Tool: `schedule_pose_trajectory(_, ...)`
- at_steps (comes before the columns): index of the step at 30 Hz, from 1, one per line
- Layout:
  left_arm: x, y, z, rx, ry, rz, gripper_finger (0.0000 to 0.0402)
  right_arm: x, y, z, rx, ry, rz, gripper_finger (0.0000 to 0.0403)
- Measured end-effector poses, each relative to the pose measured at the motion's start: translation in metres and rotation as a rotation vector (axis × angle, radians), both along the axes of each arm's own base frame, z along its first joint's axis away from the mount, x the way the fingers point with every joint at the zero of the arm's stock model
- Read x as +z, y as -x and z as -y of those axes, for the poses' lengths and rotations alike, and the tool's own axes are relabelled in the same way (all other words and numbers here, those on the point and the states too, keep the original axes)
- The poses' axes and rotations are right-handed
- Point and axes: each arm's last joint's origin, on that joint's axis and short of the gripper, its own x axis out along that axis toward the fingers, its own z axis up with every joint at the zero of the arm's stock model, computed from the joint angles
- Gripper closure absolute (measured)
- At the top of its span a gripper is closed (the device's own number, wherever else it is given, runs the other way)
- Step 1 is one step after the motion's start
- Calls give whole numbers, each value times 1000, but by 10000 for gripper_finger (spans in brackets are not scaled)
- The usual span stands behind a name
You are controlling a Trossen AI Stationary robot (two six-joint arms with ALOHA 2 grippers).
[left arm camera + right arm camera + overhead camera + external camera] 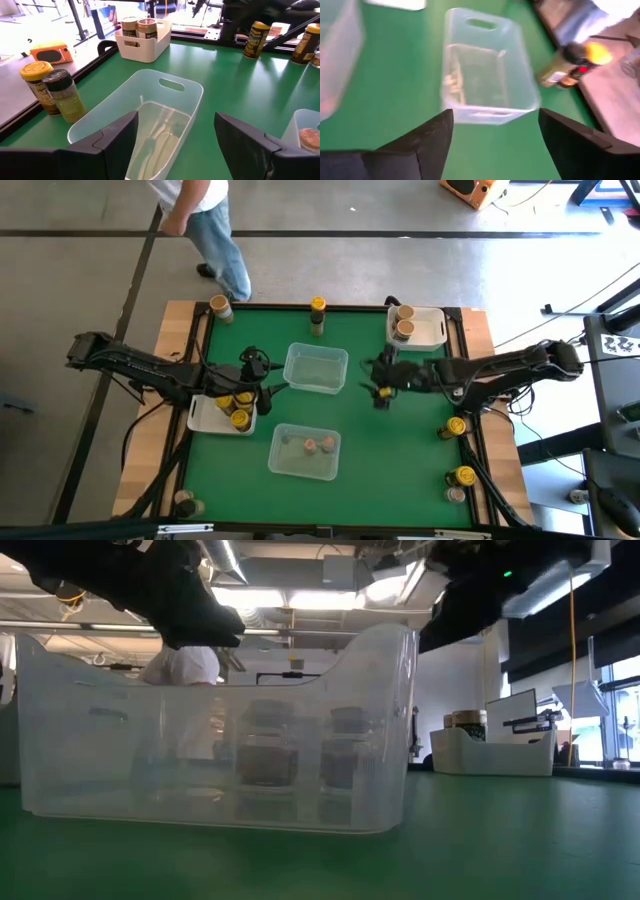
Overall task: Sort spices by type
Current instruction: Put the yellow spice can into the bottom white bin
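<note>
Both arms hang mid-table, either side of the far tub (316, 369), nothing held. Left gripper (262, 372) sits just left of that tub, by the left tray (205, 418); fingers spread, empty, wrist view looks at a slant across the bare tub. Right gripper (377, 387) hangs just right of the same tub, jaws apart too, nothing between them.

Where the jars are: several yellow-lid ones packed in the left tray, partly under the left arm. Two tan-lid jars (402, 322) in the right tray (437, 330) at the far right. Near tub (304, 451) holds a couple of pinkish-lid jars (318, 445). Strays: one tan-lid at the far left corner (220, 307), a yellow-lid with a dark-lid right beside it at the far edge (317, 315), yellow-lids along the right edge (456, 426) and (464, 476), one jar at the near left corner (186, 503). Person walking past beyond the table (200, 220).

Step, my read: between picks, approx. halfway thru the sort, far tub not yet used. Next move calls for choosing a stray, prob. the far-edge pair or the right-edge yellows, dropping open jaws over its lid, squeezing, then carrying it to the matching group. Right-edge yellows need a handover or a long reach to the left tray.
</note>
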Motion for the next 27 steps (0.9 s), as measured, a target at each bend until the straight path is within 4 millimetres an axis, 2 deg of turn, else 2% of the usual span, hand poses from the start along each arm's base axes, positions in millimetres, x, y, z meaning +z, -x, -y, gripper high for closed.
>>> schedule_pose_trajectory(8,-1,-1,-7,47,17,3,141,3,-17,88,-110,-41,173,111)
schedule_pose_trajectory(18,-10,-6,-24,137,37,-29,141,7,-50,189,-238,-140,150,111)
schedule_pose_trajectory(23,-10,-9,-39,213,57,7,141,12,-46,210,-269,-118,96,111)
schedule_pose_trajectory(27,7,-25,-62,281,-3,-28,141,8,-36,218,-284,-103,78,111)
